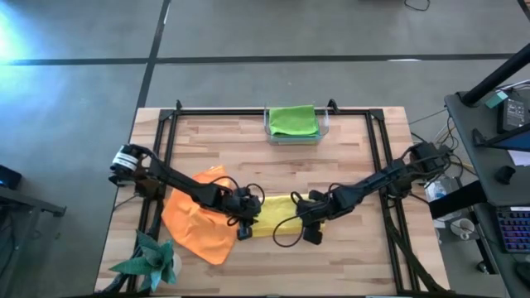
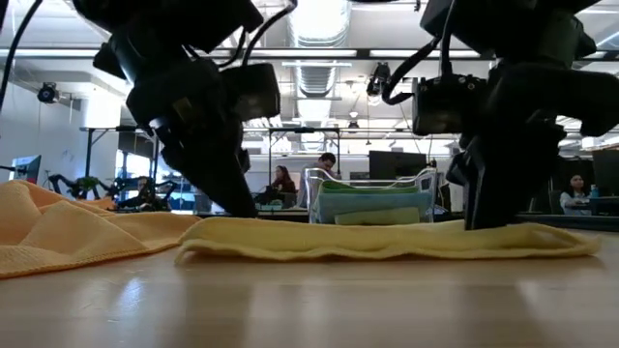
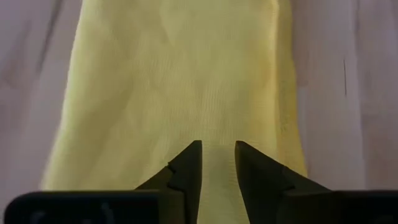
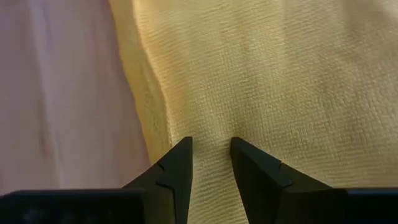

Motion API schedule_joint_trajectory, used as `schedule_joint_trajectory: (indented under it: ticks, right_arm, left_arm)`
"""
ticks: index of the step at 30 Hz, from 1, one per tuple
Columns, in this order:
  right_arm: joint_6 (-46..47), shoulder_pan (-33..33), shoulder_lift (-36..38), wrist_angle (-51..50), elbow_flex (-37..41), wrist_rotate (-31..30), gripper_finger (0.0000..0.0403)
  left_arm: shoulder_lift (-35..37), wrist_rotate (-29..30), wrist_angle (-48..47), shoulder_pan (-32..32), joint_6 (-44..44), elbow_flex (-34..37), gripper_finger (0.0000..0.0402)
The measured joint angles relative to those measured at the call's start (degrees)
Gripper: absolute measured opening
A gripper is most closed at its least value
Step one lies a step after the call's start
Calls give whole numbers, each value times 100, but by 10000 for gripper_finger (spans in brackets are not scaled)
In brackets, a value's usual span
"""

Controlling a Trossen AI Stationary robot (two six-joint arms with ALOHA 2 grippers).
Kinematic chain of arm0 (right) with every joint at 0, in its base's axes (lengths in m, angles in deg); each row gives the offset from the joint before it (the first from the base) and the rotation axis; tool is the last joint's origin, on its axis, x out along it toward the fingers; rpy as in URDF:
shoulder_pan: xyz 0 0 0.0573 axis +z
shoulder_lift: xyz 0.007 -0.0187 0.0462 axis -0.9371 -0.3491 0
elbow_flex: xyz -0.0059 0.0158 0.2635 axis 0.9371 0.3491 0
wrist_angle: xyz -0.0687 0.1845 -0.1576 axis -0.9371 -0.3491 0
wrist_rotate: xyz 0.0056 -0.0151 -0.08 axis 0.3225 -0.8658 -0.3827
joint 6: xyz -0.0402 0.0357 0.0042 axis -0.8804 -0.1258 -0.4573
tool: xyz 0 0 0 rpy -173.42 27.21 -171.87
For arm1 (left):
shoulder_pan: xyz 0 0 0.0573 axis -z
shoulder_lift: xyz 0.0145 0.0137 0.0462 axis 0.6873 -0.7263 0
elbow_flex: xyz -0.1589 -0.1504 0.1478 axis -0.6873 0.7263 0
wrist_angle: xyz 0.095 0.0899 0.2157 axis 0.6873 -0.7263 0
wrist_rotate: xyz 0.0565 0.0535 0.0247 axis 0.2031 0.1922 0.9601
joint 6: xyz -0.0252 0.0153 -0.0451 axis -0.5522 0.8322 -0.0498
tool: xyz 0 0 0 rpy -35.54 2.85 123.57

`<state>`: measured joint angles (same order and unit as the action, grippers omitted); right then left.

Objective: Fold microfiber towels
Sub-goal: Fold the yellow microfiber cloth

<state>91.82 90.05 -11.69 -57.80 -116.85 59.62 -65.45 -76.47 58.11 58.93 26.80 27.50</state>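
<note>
Nubbly yellow towel, long flat folded strip, under both parted end effectors.

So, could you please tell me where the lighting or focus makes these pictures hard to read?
High view: glare whitens the floor at the upper left corner; the yellow towel is lit evenly. Low view: ceiling lights backlight both arms into dark shapes, and the near table edge is soft. Wrist views: the towel's weave is clear, while each gripper's dark fingers show little surface detail.
</note>
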Motion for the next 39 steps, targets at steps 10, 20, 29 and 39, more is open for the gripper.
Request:
schedule_joint_trajectory:
  ticks: [10, 20, 29, 39]
  right_arm:
    - [-45, 141, 43, -72, 0, 88, 96]
    - [-82, -129, 437, -241, 9, -219, 97]
    - [793, -363, 416, -416, 45, 604, 95]
    - [1310, -461, 306, -865, 79, 687, 93]
  left_arm:
    - [-211, -799, 184, 156, -193, 25, 79]
    - [-93, -1646, 162, 116, 170, -1, 79]
    - [496, -304, -471, -54, 272, 9, 79]
    - [1414, 974, -684, -168, 787, 26, 79]
